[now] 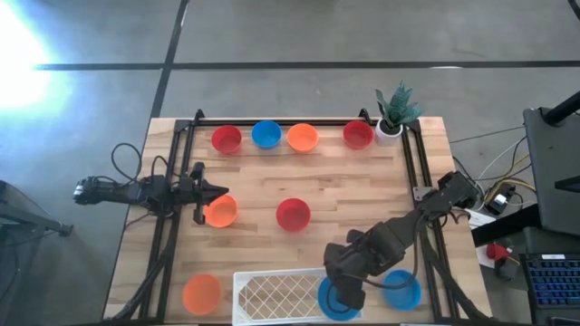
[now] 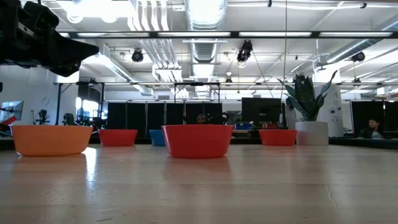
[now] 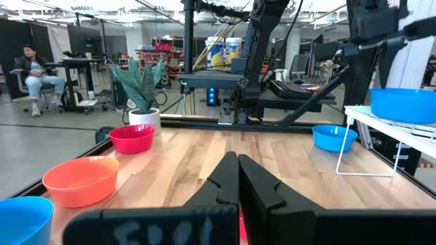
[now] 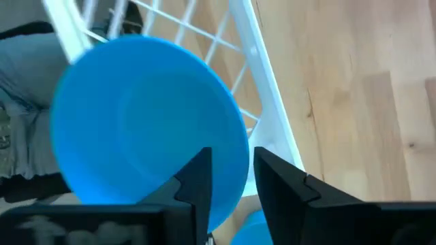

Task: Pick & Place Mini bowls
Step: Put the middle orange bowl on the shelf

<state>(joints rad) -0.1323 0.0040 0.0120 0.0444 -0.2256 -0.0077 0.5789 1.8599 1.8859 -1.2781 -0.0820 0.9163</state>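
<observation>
My right gripper (image 1: pixel 349 292) is partly open at a blue mini bowl (image 1: pixel 335 301) at the right end of the white lattice tray (image 1: pixel 272 292). A second blue bowl (image 1: pixel 401 290) sits on the table just right of it. My left gripper (image 1: pixel 211 193) is shut and hangs above the far-left rim of an orange bowl (image 1: pixel 221 212), clear of it in the low view (image 2: pixel 50 138). A red bowl (image 1: pixel 293 215) stands mid-table and another orange bowl (image 1: pixel 201 292) near the front left. Red (image 1: pixel 227 139), blue (image 1: pixel 265 134), orange (image 1: pixel 302 138) and red (image 1: pixel 358 134) bowls line the far edge. My right gripper is at the blue bowl's rim (image 4: pixel 235 160) without holding it, one finger (image 4: pixel 197 178) inside the bowl and one (image 4: pixel 279 178) outside. The fingers come from above, pointing down. The bowl sits upright at the tray's top (image 3: pixel 402 103).
A white pot with a green plant (image 1: pixel 394 116) stands at the far right corner. Black frame rails (image 1: pixel 412 172) run along the table's sides and far edge. Bare wood lies between the middle red bowl and the far row.
</observation>
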